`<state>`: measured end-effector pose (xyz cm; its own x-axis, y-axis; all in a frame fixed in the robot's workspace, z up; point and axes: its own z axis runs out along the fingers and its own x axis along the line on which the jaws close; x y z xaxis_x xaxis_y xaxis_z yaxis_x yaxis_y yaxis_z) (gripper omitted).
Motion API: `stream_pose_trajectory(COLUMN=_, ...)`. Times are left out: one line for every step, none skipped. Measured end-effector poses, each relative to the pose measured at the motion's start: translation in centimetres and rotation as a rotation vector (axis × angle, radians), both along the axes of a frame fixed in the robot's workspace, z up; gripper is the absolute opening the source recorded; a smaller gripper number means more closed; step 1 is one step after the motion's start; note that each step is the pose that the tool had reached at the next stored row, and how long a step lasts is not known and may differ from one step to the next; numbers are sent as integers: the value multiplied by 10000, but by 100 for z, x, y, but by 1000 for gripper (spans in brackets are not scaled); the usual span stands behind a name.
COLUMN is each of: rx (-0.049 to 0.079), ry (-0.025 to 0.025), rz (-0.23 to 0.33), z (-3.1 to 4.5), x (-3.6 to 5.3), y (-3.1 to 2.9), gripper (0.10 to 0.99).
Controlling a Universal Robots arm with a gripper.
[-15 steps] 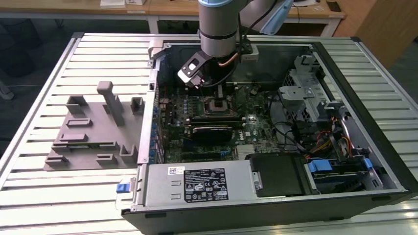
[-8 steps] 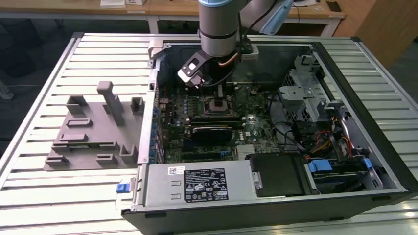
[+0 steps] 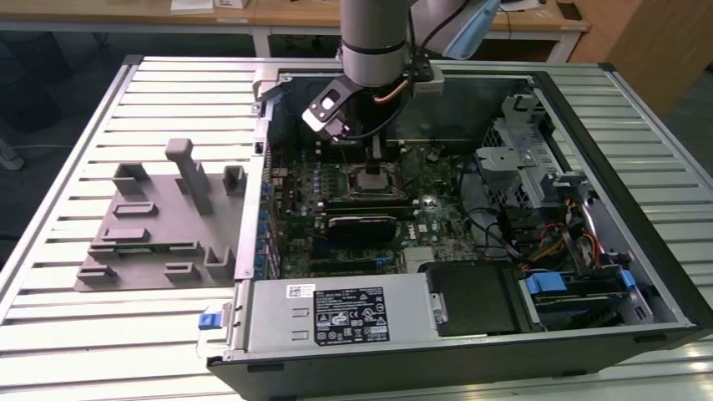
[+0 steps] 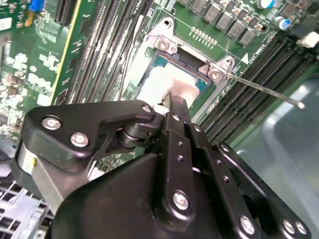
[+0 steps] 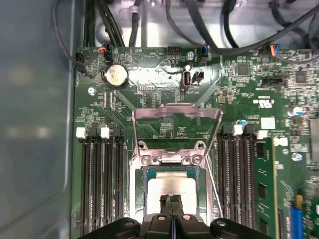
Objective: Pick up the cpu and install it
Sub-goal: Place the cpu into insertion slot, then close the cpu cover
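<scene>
First wrist view: the cpu (image 5: 169, 185) lies in its socket (image 5: 135, 189), retention frame (image 5: 177, 110) swung open to admit it. The gripper (image 5: 172, 199) sits over it, fingers (image 5: 166, 204) together, clasping nothing.

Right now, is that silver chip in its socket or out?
In. The cpu lies flat within the socket; the metal clamp frame beside it is flipped open.

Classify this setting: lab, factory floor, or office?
Probably a robotics lab bench: an opened black desktop computer case lies on a ribbed metal table, a grey plastic fixture plate beside it, and pale wooden desks stand behind.
</scene>
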<state>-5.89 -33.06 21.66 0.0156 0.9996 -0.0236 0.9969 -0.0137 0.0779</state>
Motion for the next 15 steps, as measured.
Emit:
stream_pose_trajectory(rx=-1, ry=1, rz=0, z=32, x=0, y=0, gripper=106)
stream_pose_trajectory(rx=0, ry=1, rz=0, z=69, x=0, y=0, gripper=106)
stream_pose_trajectory(rx=-1, ry=1, rz=0, z=104, x=0, y=0, gripper=106)
stream_pose_trajectory(rx=0, ry=0, rz=0, z=137, x=0, y=0, gripper=106)
stream_pose_trajectory(rx=-1, ry=0, rz=0, z=172, x=0, y=0, gripper=106)
stream_pose_trajectory(rx=-2, ry=-1, rz=0, z=195, x=0, y=0, gripper=106)
stream_pose_trajectory(rx=-2, ry=-1, rz=1, z=207, x=0, y=0, gripper=106)
stream_pose_trajectory(rx=0, ry=-3, rz=1, z=208, x=0, y=0, gripper=106)
stream_pose_trajectory(rx=2, ry=-4, rz=1, z=208, x=0, y=0, gripper=106)
stream_pose_trajectory(rx=2, ry=-4, rz=1, z=208, x=0, y=0, gripper=106)
stream_pose_trajectory(rx=0, ry=-3, rz=1, z=210, x=0, y=0, gripper=106)
stream_pose_trajectory(rx=0, ry=-2, rz=0, z=215, x=0, y=0, gripper=106)
stream_pose_trajectory(rx=-1, ry=-2, rz=0, z=220, x=0, y=0, gripper=106)
stream_pose_trajectory(rx=-1, ry=-2, rz=0, z=221, x=0, y=0, gripper=106)
stream_pose_trajectory(rx=-1, ry=-2, rz=0, z=221, x=0, y=0, gripper=106)
